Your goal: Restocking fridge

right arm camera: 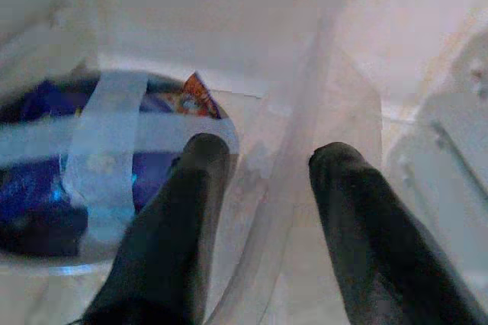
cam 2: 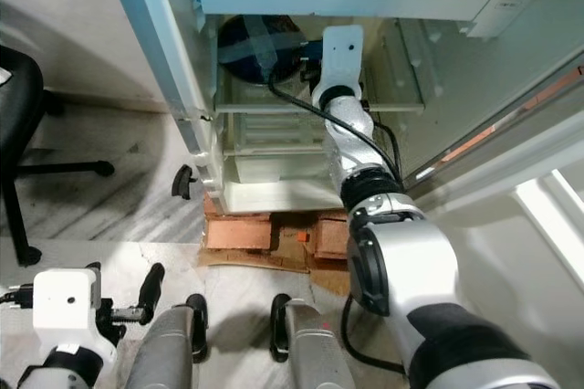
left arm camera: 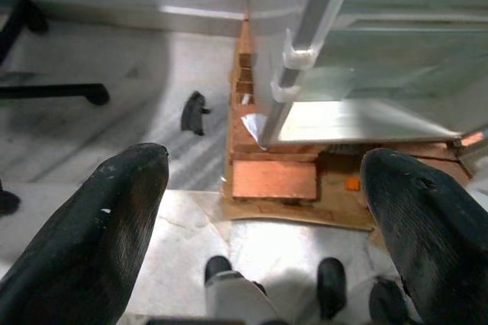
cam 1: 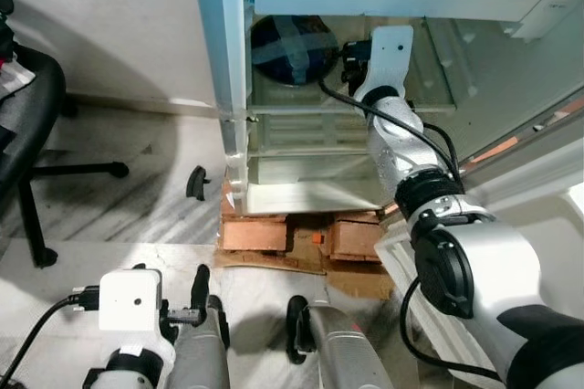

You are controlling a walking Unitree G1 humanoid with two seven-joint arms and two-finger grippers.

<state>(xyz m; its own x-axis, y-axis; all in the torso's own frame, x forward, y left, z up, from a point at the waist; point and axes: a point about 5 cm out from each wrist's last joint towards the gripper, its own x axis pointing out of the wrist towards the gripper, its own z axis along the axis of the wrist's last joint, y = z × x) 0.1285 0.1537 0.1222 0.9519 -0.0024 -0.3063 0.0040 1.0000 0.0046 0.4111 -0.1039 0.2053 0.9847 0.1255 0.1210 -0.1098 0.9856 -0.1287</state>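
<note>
My right gripper [right arm camera: 263, 188] is up inside the fridge [cam 1: 233, 60], its two matte black fingers [right arm camera: 175, 226] spread apart and holding nothing. One finger lies over the edge of a round, dark blue package [right arm camera: 69, 188] crossed with pale, glossy tape strips; whether it touches I cannot tell. The package sits on an upper shelf at the left of the compartment, against smooth white plastic walls, with a small orange-red printed corner showing at its rim. My silver right arm [cam 1: 401, 152] reaches up to it, a black cable looping alongside.

My left gripper [left arm camera: 263, 226] hangs low over the veined grey marble floor [cam 1: 137, 188], its rounded, textured black fingers wide apart and empty. The fridge stands on rough orange-brown bricks [cam 1: 260, 229] and flattened cardboard. A black office chair [cam 1: 27, 133] stands to the left.
</note>
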